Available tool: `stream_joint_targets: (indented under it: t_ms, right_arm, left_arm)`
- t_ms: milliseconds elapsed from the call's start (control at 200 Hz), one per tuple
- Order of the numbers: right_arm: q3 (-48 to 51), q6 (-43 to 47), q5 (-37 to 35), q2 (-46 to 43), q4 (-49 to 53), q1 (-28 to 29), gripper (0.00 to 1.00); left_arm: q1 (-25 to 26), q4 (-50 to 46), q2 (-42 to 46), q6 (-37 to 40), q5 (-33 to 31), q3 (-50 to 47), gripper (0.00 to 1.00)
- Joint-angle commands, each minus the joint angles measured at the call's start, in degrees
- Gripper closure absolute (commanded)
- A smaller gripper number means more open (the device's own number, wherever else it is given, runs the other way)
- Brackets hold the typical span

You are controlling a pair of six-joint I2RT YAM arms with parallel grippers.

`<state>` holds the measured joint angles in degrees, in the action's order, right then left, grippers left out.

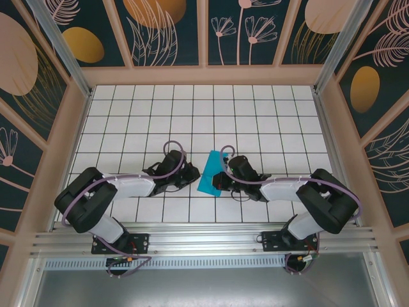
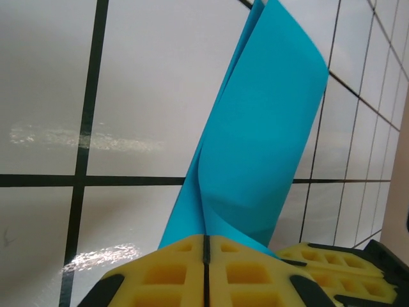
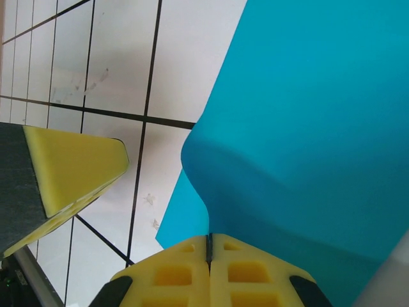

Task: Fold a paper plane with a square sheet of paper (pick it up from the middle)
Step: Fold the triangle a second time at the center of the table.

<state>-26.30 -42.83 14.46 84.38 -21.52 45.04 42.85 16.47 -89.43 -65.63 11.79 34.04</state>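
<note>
Toward the near edge of the tiled worktop (image 1: pixel 192 109), about midway between its side edges, from above: folded teal-blue sheet of paper (image 1: pixel 211 173), with left end effector (image 1: pixel 193 171) just short of it and right end effector (image 1: pixel 222 181) touching it from the other side.

From the left wrist: left end effector (image 2: pixel 206 246) pressed together, yellow pads (image 2: pixel 166 275) just short of the sheet, folded layers stretching away over white tiles.

From the right wrist: right end effector (image 3: pixel 209 246) pressed together, pinching the sheet of paper (image 3: pixel 307 128); the left one's pad (image 3: pixel 70 166) just beside.
</note>
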Motion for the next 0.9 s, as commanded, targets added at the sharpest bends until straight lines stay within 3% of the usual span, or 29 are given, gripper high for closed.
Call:
stream_joint_targets:
  t_ms: [0, 896]
  right_arm:
    - [1.07, -1.11, -0.22, -1.46, -2.38, -0.47, 1.00]
    - [-0.23, 3.30, 1.48, -3.93, 3.58, -4.33, 1.00]
  left_arm:
    - [0.84, 0.41, -2.12, 0.64, 1.43, 2.14, 0.92]
    - [3.32, -2.70, -8.11, 2.31, 1.14, 3.44, 0.92]
